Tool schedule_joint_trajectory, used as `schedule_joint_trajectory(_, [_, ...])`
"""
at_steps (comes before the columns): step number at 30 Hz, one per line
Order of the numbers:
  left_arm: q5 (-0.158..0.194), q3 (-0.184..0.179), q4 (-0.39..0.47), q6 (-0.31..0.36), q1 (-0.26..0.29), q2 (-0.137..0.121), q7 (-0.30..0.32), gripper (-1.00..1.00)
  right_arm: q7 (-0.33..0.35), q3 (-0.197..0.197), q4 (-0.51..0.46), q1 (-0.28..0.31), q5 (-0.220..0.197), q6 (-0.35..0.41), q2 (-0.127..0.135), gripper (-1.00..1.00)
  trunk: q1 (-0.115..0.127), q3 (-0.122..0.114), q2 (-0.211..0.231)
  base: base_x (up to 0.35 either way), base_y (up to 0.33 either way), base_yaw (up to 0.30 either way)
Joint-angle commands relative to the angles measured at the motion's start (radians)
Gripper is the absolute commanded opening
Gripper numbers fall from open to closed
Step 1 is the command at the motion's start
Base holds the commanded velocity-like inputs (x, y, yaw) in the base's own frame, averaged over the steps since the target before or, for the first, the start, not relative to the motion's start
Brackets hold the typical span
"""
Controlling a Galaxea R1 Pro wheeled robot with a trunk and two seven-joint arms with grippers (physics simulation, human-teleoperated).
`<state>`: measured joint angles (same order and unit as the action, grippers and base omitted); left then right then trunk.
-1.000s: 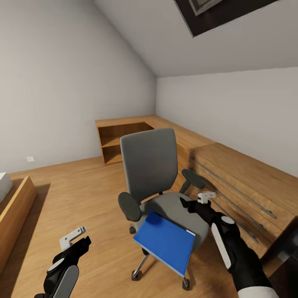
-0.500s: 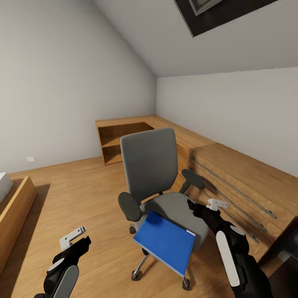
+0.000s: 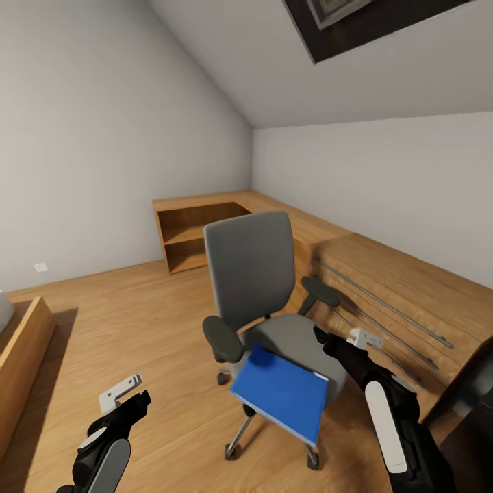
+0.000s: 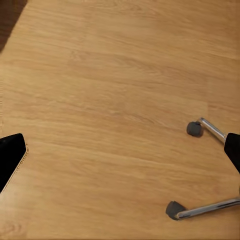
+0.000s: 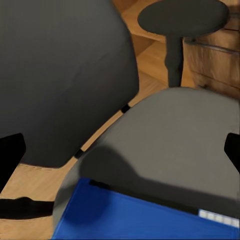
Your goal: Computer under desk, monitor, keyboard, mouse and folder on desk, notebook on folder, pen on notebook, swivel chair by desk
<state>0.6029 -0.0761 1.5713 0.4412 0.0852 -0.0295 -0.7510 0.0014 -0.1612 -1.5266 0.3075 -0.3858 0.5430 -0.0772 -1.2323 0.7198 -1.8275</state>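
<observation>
The swivel chair (image 3: 250, 274), with grey seat and backrest and dark armrests, stands on the wood floor in the middle of the head view. The bright blue folder (image 3: 281, 394) lies tilted on the front of its seat and overhangs the edge; it also shows in the right wrist view as the folder (image 5: 150, 220). My right gripper (image 3: 341, 337) hovers open just right of the seat, below the right armrest (image 3: 320, 293). My left gripper (image 3: 127, 397) is open, low at the left over bare floor, near the chair's casters (image 4: 194, 128). Desk, computer, monitor, keyboard, mouse, notebook and pen are out of view.
A long wooden drawer chest (image 3: 404, 294) with metal rails runs along the right wall to an open shelf unit (image 3: 185, 236) in the corner. A wooden box edge (image 3: 20, 356) sits at the left. A dark surface (image 3: 476, 390) shows at the lower right.
The head view has shifted slightly. My right gripper has drawn back, lower and to the right beside the seat. The left gripper has not moved; the folder has shifted slightly right with the chair.
</observation>
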Motion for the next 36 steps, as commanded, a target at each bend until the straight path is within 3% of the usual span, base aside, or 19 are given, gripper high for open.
schedule_joint_trajectory(1, [0.007,-0.002,0.001,0.002,0.001,-0.001,-0.008,1.00,0.000,-0.003,-0.001,0.001,-0.006,0.006,-0.001,1.00,0.000,0.001,-0.001,-0.141,0.287,-0.061])
schedule_joint_trajectory(8, [0.006,-0.002,0.001,0.002,0.001,-0.001,-0.008,1.00,0.000,-0.033,-0.001,0.001,-0.010,0.006,-0.002,1.00,0.000,0.001,-0.001,-0.176,0.255,-0.017])
schedule_joint_trajectory(10, [0.009,-0.001,0.001,0.005,0.001,-0.001,-0.010,1.00,0.001,-0.055,0.025,0.001,-0.010,0.005,-0.002,1.00,0.000,0.001,-0.001,-0.313,0.026,0.000])
schedule_joint_trajectory(16, [0.010,0.000,0.018,0.005,0.001,-0.001,-0.013,1.00,-0.011,-0.060,0.114,0.001,-0.008,0.004,0.000,1.00,0.000,0.001,-0.001,-0.063,0.001,0.000])
schedule_joint_trajectory(21, [0.010,-0.001,0.023,0.006,0.001,-0.001,-0.013,1.00,-0.009,-0.087,0.141,0.001,-0.017,0.005,0.003,1.00,-0.019,0.017,-0.036,-0.009,0.000,0.000])
schedule_joint_trajectory(23, [0.010,0.000,0.023,0.007,0.001,-0.001,-0.013,1.00,-0.008,-0.127,0.144,0.001,-0.049,0.007,0.003,1.00,-0.026,0.023,-0.050,-0.002,0.000,0.000])
schedule_joint_trajectory(24, [0.010,0.000,0.024,0.007,0.001,-0.001,-0.013,1.00,-0.008,-0.155,0.145,0.001,-0.088,0.009,0.003,1.00,-0.030,0.026,-0.057,-0.001,0.000,0.000])
schedule_joint_trajectory(29, [0.011,0.001,0.024,0.007,0.001,-0.001,-0.013,1.00,-0.008,-0.205,0.149,0.001,-0.238,0.013,0.014,1.00,-0.049,0.042,-0.092,0.000,0.000,0.000])
schedule_joint_trajectory(30, [0.011,0.001,0.023,0.007,0.001,-0.001,-0.013,1.00,-0.008,-0.213,0.152,0.001,-0.285,0.013,0.028,1.00,-0.053,0.045,-0.099,0.000,0.000,0.000])
schedule_joint_trajectory(35, [0.011,0.001,0.023,0.006,0.001,-0.001,-0.013,1.00,-0.007,-0.225,0.181,0.001,-0.417,0.016,0.081,1.00,-0.072,0.060,-0.134,0.000,0.000,0.000])
schedule_joint_trajectory(36, [0.011,0.001,0.023,0.006,0.001,-0.001,-0.013,1.00,-0.007,-0.227,0.205,0.001,-0.468,0.017,0.097,1.00,-0.076,0.064,-0.141,0.000,0.000,0.000])
